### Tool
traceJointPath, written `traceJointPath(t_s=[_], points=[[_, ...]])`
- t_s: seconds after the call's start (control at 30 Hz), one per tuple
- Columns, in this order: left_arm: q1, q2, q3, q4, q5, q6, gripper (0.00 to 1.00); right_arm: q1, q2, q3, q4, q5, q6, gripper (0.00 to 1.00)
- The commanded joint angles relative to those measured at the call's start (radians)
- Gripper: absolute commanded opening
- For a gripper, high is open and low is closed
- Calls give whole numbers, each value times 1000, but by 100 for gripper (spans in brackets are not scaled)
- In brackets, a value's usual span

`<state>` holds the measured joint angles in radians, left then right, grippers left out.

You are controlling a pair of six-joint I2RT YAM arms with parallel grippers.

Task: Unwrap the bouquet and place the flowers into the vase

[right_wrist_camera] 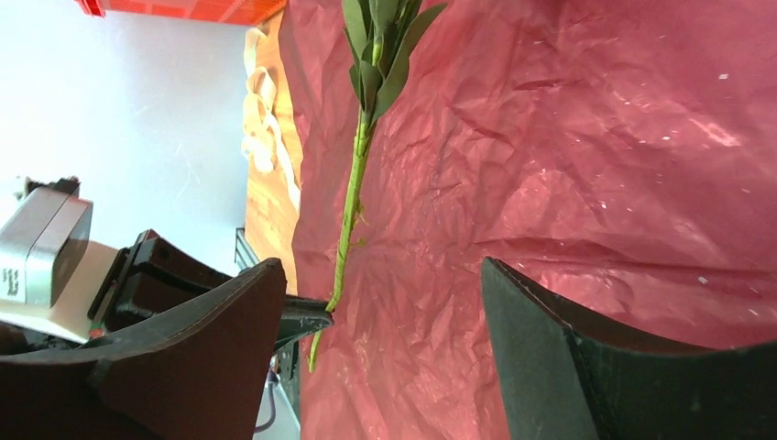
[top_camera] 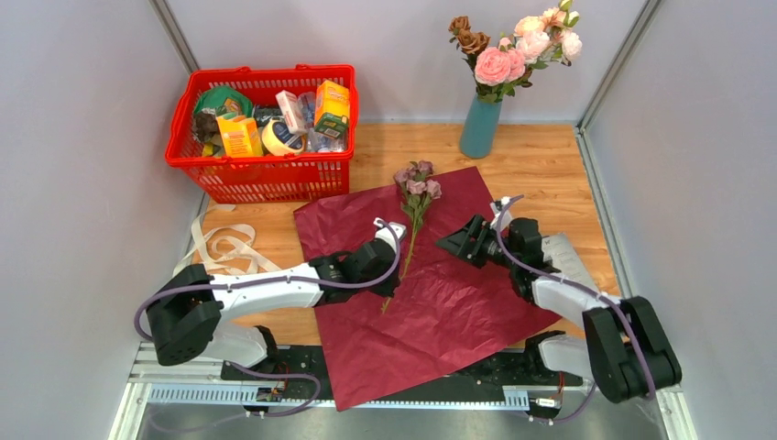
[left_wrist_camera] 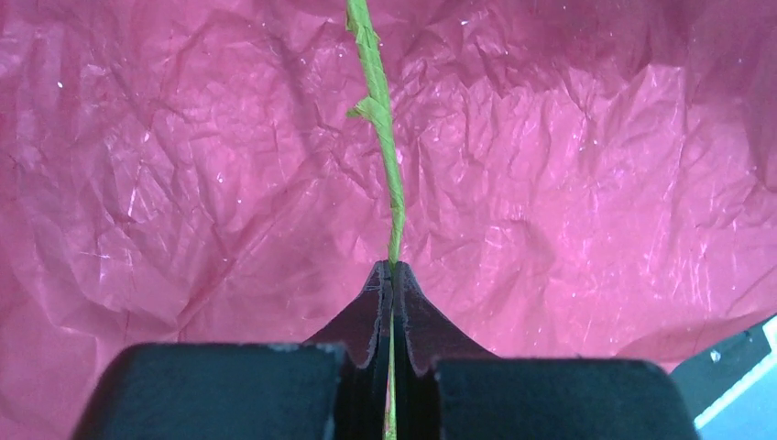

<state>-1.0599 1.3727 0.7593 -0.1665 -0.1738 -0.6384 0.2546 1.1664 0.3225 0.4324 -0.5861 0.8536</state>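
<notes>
The bouquet is undone: its burgundy paper (top_camera: 440, 302) lies spread flat on the table. One mauve flower (top_camera: 417, 183) lies on the paper, its green stem (left_wrist_camera: 385, 137) running toward me. My left gripper (top_camera: 400, 259) (left_wrist_camera: 392, 270) is shut on the lower stem. To the right of the stem, my right gripper (top_camera: 447, 244) (right_wrist_camera: 380, 275) stands open and apart from it, with only paper between its fingers. In the right wrist view the stem (right_wrist_camera: 353, 202) and the left fingertip (right_wrist_camera: 307, 316) show. The teal vase (top_camera: 480, 124) at the back holds several pink, cream and brown flowers (top_camera: 513, 50).
A red basket (top_camera: 266, 179) full of groceries stands at the back left. A loose cream ribbon (top_camera: 224, 243) lies on the wood left of the paper. Grey walls close in both sides and the back.
</notes>
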Motion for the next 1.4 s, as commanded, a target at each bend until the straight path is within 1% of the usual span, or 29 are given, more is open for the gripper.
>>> traceJointPath(t_s=[0.0, 0.1, 0.23, 0.53, 0.67, 0.7, 0.8, 0.87, 1.0, 1.1, 1.2, 1.23, 1.27, 1.3, 1.33, 1.37], points=[[-18, -76, -54, 99, 40, 11, 0, 51, 108, 65, 172, -31, 50, 79], [-25, -106, -100, 134, 59, 13, 0, 78, 185, 102, 212, -24, 77, 75], [-29, -139, -123, 140, 66, 14, 0, 104, 268, 156, 209, -3, 104, 69], [-35, -198, -172, 160, 53, 28, 0, 170, 409, 266, 200, 28, 139, 62], [-35, -201, -184, 160, 53, 36, 0, 173, 435, 270, 261, 34, 179, 47], [-35, -205, -186, 191, 56, 37, 0, 173, 437, 274, 264, 38, 183, 45], [-37, -221, -190, 190, 48, 42, 0, 173, 453, 289, 267, 40, 183, 40], [-37, -230, -190, 182, 48, 51, 0, 176, 463, 291, 284, 40, 186, 33], [-37, -247, -199, 180, 39, 60, 0, 178, 478, 280, 331, 48, 205, 24], [-37, -248, -199, 171, 19, 60, 0, 183, 483, 268, 390, 39, 220, 10], [-37, -245, -178, 116, -3, 54, 0, 184, 444, 254, 436, 45, 210, 1], [-37, -245, -173, 98, -9, 46, 4, 181, 423, 254, 440, 52, 197, 0], [-37, -253, -169, 84, -19, 42, 14, 181, 396, 257, 437, 67, 173, 0], [-37, -256, -169, 78, -24, 42, 18, 181, 360, 262, 422, 87, 148, 0], [-37, -267, -169, 68, -32, 46, 26, 181, 325, 276, 398, 112, 101, 0], [-37, -270, -169, 62, -41, 49, 29, 181, 285, 285, 363, 133, 61, 0]])
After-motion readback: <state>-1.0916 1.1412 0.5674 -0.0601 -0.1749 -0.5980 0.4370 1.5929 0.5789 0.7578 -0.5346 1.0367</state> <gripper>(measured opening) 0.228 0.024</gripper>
